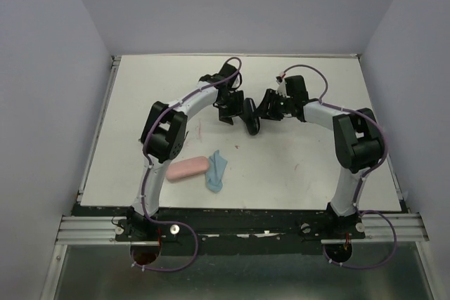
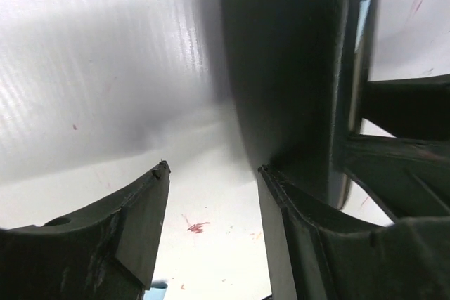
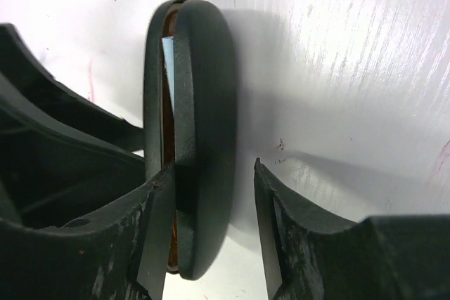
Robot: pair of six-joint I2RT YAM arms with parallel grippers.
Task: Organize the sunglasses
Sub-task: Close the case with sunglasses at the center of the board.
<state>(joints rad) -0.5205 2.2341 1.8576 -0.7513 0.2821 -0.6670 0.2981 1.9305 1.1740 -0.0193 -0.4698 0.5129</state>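
A black oblong case (image 1: 251, 116) stands on its edge mid-table between my two grippers. In the right wrist view the case (image 3: 204, 103) is almost shut. A thin orange strip of the sunglasses (image 3: 169, 131) and a bit of light-blue cloth show through its slit. My right gripper (image 3: 214, 166) is open, its jaws straddling one half of the case with a gap on the right side. My left gripper (image 2: 213, 170) is open and empty. Its right finger (image 2: 295, 230) rests against the case (image 2: 295, 68). In the top view the left gripper (image 1: 229, 110) and right gripper (image 1: 271, 108) flank the case.
A pink oblong case (image 1: 186, 168) lies near the front left, with a light-blue cloth (image 1: 216, 171) beside it on its right. The white table (image 1: 302, 166) has raised edges and grey walls around it.
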